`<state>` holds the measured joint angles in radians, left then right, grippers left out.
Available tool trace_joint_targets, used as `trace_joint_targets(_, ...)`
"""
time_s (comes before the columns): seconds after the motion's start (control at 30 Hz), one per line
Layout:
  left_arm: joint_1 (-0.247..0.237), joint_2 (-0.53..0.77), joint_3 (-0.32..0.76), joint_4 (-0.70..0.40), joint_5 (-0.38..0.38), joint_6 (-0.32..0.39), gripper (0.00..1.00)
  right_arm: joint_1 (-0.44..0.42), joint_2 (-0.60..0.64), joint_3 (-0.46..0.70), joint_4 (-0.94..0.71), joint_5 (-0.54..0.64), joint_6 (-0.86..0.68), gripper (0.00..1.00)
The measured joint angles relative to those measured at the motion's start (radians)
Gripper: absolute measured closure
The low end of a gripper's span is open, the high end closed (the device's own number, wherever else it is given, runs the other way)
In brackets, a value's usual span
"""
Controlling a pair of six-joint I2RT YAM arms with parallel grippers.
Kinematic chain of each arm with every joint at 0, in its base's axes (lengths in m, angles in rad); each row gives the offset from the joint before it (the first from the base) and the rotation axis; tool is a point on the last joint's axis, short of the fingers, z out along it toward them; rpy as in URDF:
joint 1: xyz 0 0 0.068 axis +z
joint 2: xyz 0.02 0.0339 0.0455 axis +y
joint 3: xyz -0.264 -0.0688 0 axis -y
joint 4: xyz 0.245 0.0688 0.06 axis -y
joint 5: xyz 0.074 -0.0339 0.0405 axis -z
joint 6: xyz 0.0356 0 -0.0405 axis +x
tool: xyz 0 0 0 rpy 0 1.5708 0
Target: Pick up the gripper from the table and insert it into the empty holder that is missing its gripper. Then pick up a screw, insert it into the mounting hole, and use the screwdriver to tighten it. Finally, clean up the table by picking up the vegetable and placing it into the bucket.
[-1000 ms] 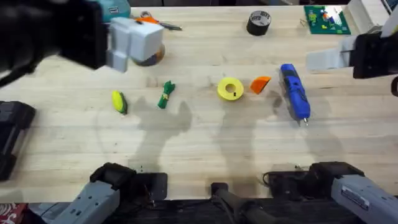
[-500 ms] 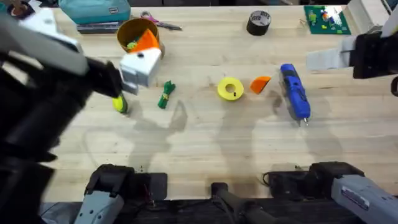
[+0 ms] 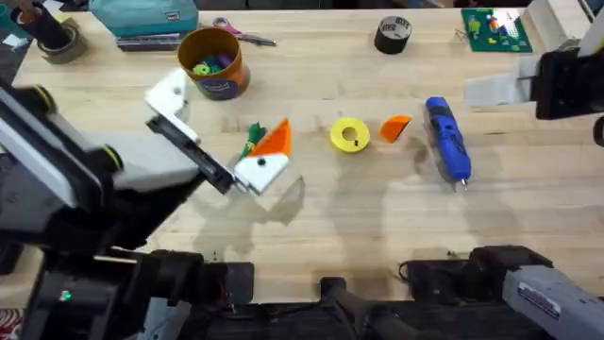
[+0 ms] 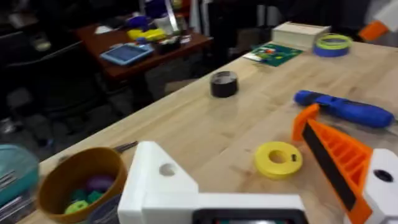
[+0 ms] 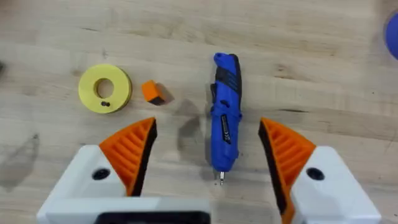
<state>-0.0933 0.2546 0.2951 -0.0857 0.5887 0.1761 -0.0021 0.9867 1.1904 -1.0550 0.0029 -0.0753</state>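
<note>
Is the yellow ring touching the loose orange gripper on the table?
Apart. In the right wrist view, bare wood shows between the yellow ring and the orange gripper; the overhead view shows the same gap.

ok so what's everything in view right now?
orange gripper piece: 1, orange, between ring and screwdriver
yellow ring: 1, yellow, mid-table
screwdriver: 1, blue, right of centre
vegetable: 1, green, beside the left gripper's orange pad
bucket: 1, mustard, far left, small coloured items inside
black tape roll: 1, black, far edge
tan tape roll: 1, tan, far left corner
scissors: 1, behind bucket
teal case: 1, far edge
circuit board: 1, green, far right
table: 1, light wood
holder: 1, white, bare, on left gripper
left gripper: fingers open, one orange pad
right gripper: fingers open, over screwdriver
</note>
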Motion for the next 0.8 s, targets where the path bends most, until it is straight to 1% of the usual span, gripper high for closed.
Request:
trace_joint_targets(0.07, 0.000, -0.025, -0.032, 0.017, 0.045, -0.013, 0.015, 0.000, 0.000, 0.000, 0.000, 0.000, 0.000, 0.006)
trace_joint_targets(0.1, 0.000, -0.042, -0.047, 0.022, 0.063, -0.030, 0.015, 0.000, 0.000, 0.000, 0.000, 0.000, 0.000, 0.006)
trace_joint_targets(0.23, 0.000, -0.106, -0.093, 0.026, 0.104, -0.093, 0.015, 0.000, 0.000, 0.000, 0.000, 0.000, 0.000, 0.006)
trace_joint_targets(0.37, 0.004, -0.150, -0.125, 0.026, 0.151, -0.122, 0.015, 0.000, 0.000, 0.000, 0.000, 0.000, 0.000, 0.006)
trace_joint_targets(0.6, 0.061, -0.158, -0.146, 0.021, 0.264, -0.176, 0.015, 0.000, 0.000, 0.000, 0.000, 0.000, 0.000, 0.006)
trace_joint_targets(0.8, 0.068, -0.159, -0.179, 0.023, 0.333, -0.193, 0.015, 0.000, 0.000, 0.000, 0.000, 0.000, 0.000, 0.006)
